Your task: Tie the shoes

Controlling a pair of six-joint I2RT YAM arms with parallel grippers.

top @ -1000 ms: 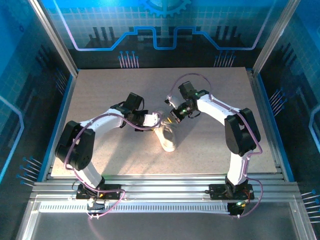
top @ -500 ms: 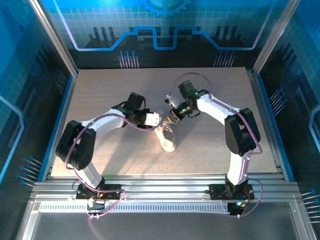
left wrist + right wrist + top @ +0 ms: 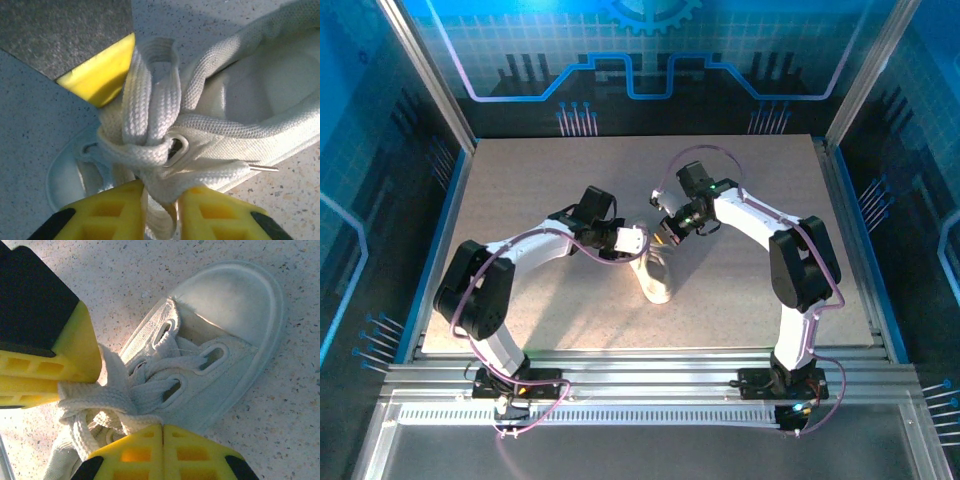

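Top external: sneaker (image 3: pixel 657 280) at the middle of table (image 3: pixel 520 190); left gripper (image 3: pixel 636 240) and right gripper (image 3: pixel 666 234) meet at its far end.
Left wrist: left gripper pinched narrowly on laces (image 3: pixel 150 100).
Right wrist: right gripper pressed together, laces nipped at the tips.

— Your left arm (image 3: pixel 525 245) and right arm (image 3: pixel 752 215) were white shells with black joint housings, weren't they?
— Yes. You had a thin purple cable (image 3: pixel 695 152) looping along each, down to black bases (image 3: pixel 515 383).
— And your fingers (image 3: pixel 102 216)?
— Yours were yellow moulded blocks with square hollow pockets, backed in black.
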